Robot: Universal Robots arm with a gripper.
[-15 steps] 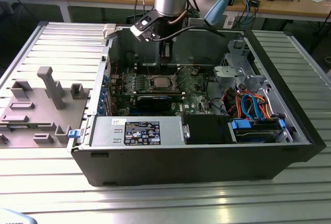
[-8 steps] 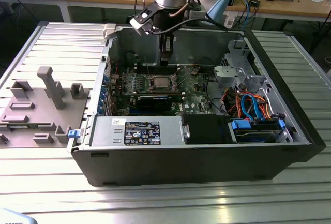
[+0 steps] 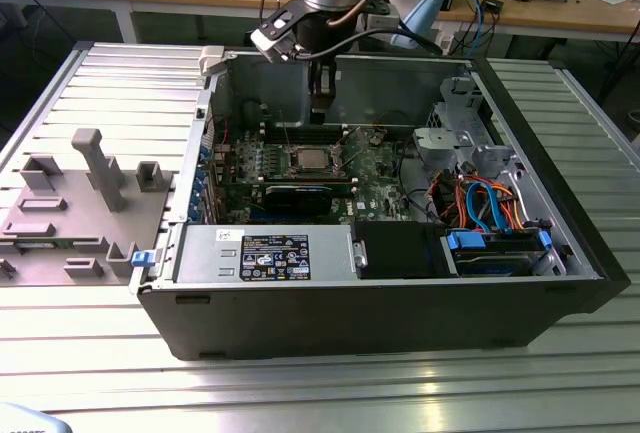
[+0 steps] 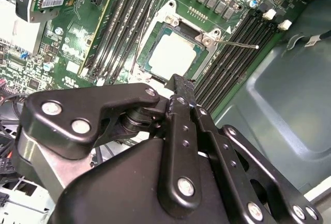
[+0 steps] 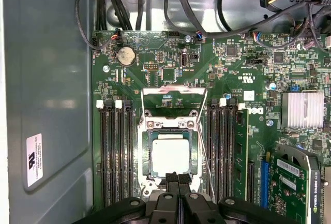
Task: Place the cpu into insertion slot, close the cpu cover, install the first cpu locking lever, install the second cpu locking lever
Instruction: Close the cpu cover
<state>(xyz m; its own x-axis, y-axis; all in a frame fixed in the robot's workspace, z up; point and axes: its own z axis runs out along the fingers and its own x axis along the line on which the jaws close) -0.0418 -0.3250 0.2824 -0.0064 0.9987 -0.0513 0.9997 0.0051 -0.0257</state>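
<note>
Big grey slatted desk, open PC case lying on it, arm reaching in over the green motherboard. The claw hangs right at the socket's edge, fingers pinched together with nothing between them as far as I can see. The cpu cover looks flipped up off the insertion slot, not closed. The cpu already sits flat in the slot, so step one looks done. One thin locking lever sticks out loose, so cover and both levers are left.
</note>
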